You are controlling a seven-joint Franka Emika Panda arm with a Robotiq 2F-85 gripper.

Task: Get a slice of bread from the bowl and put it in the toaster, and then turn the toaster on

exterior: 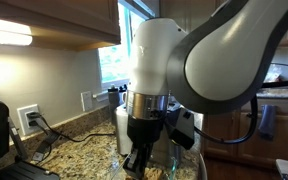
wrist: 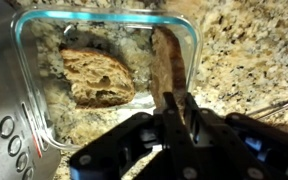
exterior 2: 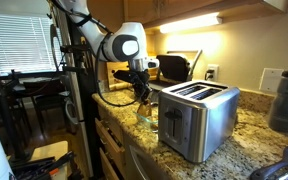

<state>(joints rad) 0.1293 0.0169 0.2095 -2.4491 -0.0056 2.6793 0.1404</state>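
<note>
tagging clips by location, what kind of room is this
Most likely a home kitchen: a speckled granite counter with a steel toaster standing on it, and wooden cabinets mounted overhead.

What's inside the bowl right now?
In the bowl, one bread slice lies flat; a second slice stands on edge, held in the gripper. The gripper hides the bowl's near end.
</note>
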